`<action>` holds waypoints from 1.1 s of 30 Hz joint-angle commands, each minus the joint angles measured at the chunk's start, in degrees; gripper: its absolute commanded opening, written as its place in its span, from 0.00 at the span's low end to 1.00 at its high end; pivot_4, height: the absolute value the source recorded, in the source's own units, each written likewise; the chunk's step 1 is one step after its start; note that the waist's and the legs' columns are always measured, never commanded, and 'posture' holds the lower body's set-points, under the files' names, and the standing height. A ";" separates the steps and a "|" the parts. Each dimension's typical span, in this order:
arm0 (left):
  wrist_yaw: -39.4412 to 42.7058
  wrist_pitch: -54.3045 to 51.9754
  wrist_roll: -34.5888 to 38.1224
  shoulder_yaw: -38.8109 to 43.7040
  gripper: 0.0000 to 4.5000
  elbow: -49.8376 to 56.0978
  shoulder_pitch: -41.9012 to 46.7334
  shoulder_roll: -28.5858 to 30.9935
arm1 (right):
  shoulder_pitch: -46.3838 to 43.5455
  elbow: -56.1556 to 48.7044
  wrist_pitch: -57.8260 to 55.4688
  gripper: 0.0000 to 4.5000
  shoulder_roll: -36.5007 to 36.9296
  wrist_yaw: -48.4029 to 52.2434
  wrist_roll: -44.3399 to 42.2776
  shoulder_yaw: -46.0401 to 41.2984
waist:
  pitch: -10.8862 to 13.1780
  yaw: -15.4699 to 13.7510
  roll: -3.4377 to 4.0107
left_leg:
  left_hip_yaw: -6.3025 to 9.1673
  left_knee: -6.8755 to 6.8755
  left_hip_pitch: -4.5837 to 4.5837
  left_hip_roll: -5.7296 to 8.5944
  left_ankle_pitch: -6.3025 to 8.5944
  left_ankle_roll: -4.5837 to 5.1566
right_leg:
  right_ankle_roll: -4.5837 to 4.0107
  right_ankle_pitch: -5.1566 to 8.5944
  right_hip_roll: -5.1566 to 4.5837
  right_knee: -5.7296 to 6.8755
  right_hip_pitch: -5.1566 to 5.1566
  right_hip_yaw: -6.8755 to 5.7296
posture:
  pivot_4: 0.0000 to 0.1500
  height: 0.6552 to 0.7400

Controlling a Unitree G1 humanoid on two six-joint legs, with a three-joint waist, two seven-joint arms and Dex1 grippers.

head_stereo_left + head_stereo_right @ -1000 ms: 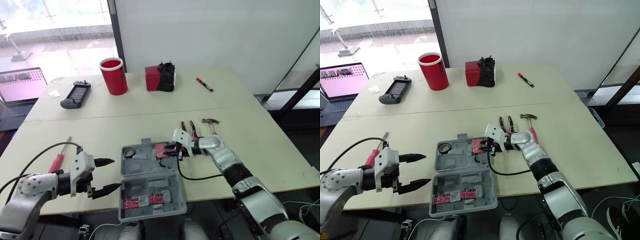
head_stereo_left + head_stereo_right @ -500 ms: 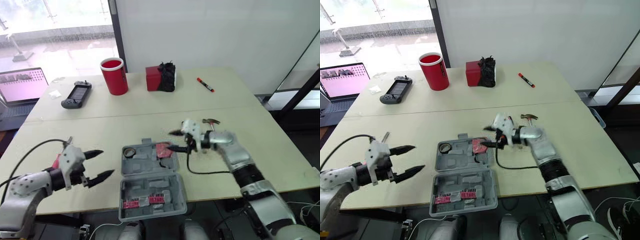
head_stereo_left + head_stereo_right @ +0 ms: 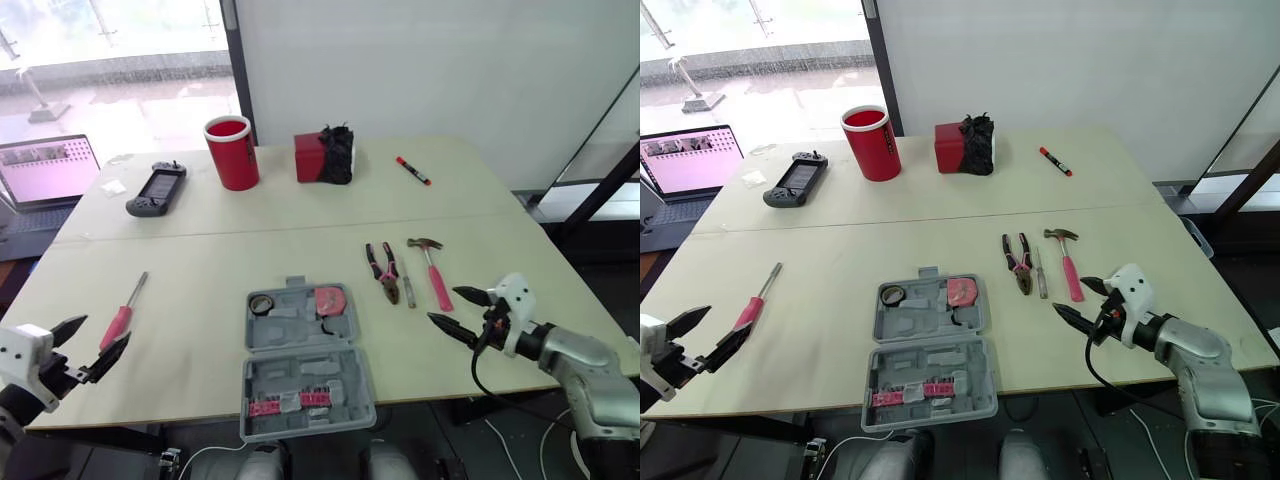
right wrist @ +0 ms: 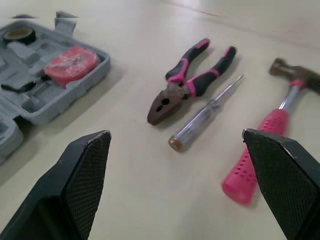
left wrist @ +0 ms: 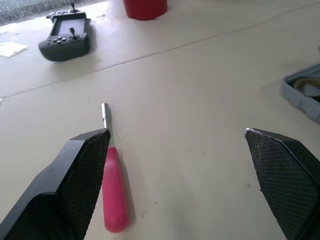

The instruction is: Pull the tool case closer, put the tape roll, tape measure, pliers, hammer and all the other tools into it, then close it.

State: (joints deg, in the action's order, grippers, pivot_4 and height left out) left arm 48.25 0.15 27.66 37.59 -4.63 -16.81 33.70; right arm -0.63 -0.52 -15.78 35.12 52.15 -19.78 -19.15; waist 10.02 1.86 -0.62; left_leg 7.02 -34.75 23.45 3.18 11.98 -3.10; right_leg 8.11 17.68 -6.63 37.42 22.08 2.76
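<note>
Our right gripper (image 3: pixel 1072 296) hangs low over the front right part of the table (image 3: pixel 200 260). Its two black fingers are spread wide and hold nothing. Just ahead of it, three tools lie side by side on the bare tabletop. Nearest is the hammer (image 3: pixel 433 270), with a pink grip and its head pointing away from us. Next to it lies a slim tester screwdriver (image 3: pixel 408 290) with a clear handle. Beyond that are the pliers (image 3: pixel 383 268), with black and pink handles.

Our left gripper (image 3: pixel 729 319) hovers at the front left edge of the table, also spread wide and empty. A pink-handled screwdriver (image 3: pixel 120 315) lies on the table just beyond its fingertips, close to one finger and not touching it.

Between the two arms, near the front edge, the grey tool case (image 3: pixel 300 372) lies open and flat. In its far half sit the black tape roll (image 3: pixel 261 302) and the pink tape measure (image 3: pixel 328 298). The near half holds a short strip of pink pieces, too small for us to identify.

We judge the task to be under halfway. The case looks close enough, and two tools are packed. Four are still out: the hammer, the tester screwdriver, the pliers and the pink-handled screwdriver. After those, the case has to be closed.
</note>
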 commanded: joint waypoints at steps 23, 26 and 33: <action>2.13 -10.02 8.93 -1.60 1.00 10.49 -3.44 1.49 | 2.39 -7.07 -6.93 0.99 3.62 -2.54 -8.98 -4.68 | -0.05 -1.06 -0.07 | -0.27 -0.24 -0.05 -0.02 0.23 0.20 | -0.09 0.02 -0.14 -0.44 -0.32 0.08 | 1.00 1.00; 3.08 -12.82 7.97 -5.86 1.00 14.86 -1.23 3.94 | 1.07 -12.33 -12.22 0.99 3.94 -4.09 -9.84 -0.65 | -0.05 -1.04 -0.07 | -0.25 -0.24 -0.05 -0.03 0.23 0.20 | -0.09 0.02 -0.12 -0.44 -0.32 0.07 | 1.00 1.00; 4.94 -26.67 13.88 -18.47 1.00 29.83 11.33 12.82 | -0.99 -18.99 -17.77 0.99 -2.30 -15.89 -6.66 7.13 | -0.04 -1.25 -0.13 | -0.24 -0.23 0.02 0.01 0.23 0.20 | -0.08 0.02 -0.13 -0.45 -0.26 0.07 | 1.00 1.00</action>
State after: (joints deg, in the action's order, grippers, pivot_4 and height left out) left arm 52.64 -23.24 38.08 20.65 20.83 -9.20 44.77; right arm -1.02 -16.34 -33.07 33.95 39.48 -27.17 -12.95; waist 9.98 0.60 -0.74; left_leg 6.79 -34.99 23.48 3.18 12.20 -2.90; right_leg 8.03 17.69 -6.76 36.98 21.83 2.82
